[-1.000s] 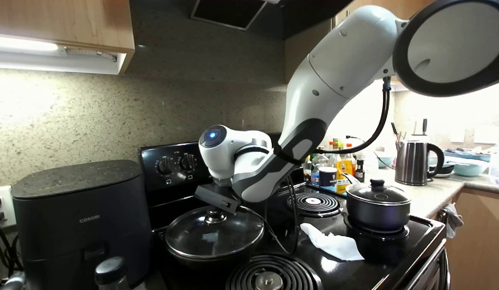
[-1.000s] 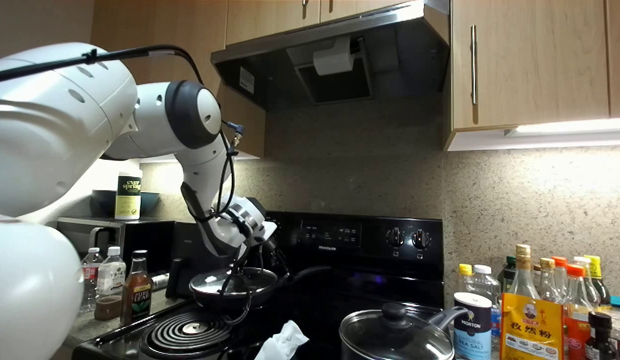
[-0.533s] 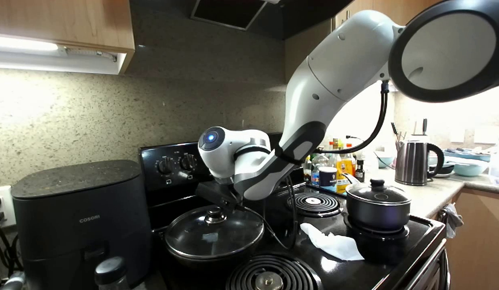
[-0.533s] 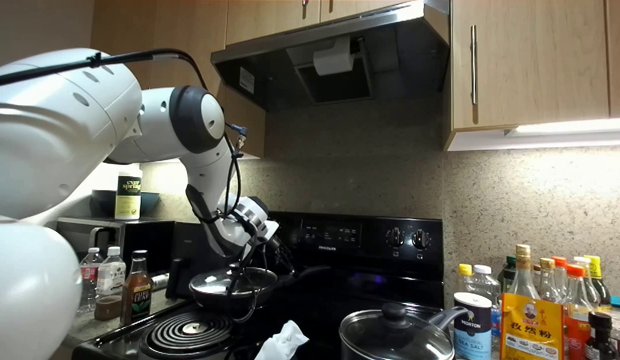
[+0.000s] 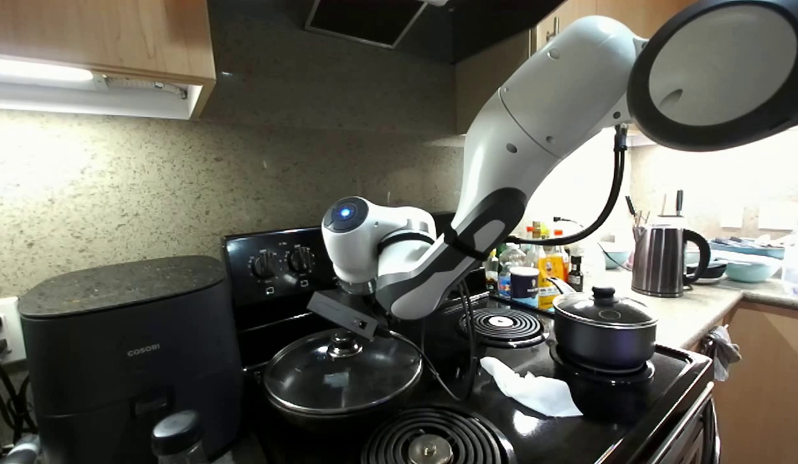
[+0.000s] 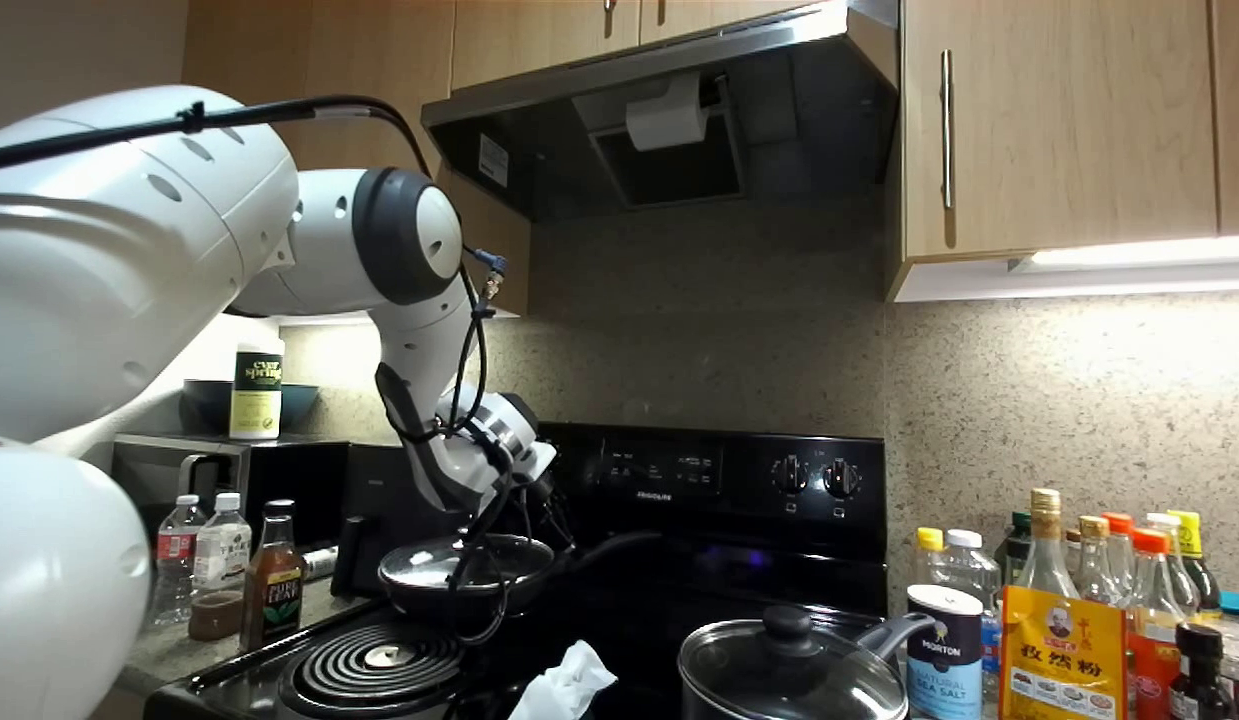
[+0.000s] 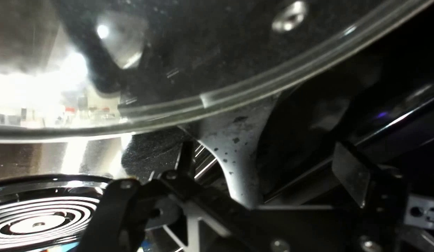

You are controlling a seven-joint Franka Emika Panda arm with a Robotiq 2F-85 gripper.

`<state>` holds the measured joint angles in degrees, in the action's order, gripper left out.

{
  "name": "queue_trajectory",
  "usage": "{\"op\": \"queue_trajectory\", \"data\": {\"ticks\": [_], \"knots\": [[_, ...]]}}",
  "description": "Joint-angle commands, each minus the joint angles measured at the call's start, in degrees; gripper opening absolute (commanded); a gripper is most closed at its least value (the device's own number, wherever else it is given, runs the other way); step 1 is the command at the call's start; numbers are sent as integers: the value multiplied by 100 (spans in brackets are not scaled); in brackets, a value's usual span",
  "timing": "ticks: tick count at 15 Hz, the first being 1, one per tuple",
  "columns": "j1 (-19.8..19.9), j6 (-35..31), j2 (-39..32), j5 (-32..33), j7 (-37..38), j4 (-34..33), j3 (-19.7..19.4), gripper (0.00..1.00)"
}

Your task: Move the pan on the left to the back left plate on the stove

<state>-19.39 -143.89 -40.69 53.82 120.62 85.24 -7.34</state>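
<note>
Tissue and lidded pot share the stove with the pan, claw spread at its handle.

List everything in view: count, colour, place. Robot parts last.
Stove: 1, black, centre
Pan: 1, dark, stove's back left
Pot: 1, dark, stove's front right
Coils: 2 showing, black, front left, back right
Crumpled sheet: 1, white, mid-stove
Hood: 1, dark, overhead
Paper roll: 1, white, under hood
Cupboards: several, wood, overhead
COSORI appliance, microwave: 1 each, dark, left counter
Kettle: 1, silver, right counter
Bottles, bowls, packages: many, mixed, counters
Arm: 1, white, over stove
Fingers: 2, black, apart, by pan handle
</note>
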Motion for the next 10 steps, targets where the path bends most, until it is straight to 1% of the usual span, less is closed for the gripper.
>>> {"op": "queue_trajectory", "data": {"ticks": [1, 2, 5, 7, 8, 10], "knots": [[384, -390, 347, -419, -289, 514, 397, 100], [399, -442, 291, -476, -202, 473, 368, 100], [479, -468, 206, -799, -253, 436, 367, 100], [525, -623, 131, -954, -294, 405, 341, 100], [477, -708, 122, -907, -222, 389, 256, 100], [449, -1130, 204, -780, -231, 469, 169, 100]]}}
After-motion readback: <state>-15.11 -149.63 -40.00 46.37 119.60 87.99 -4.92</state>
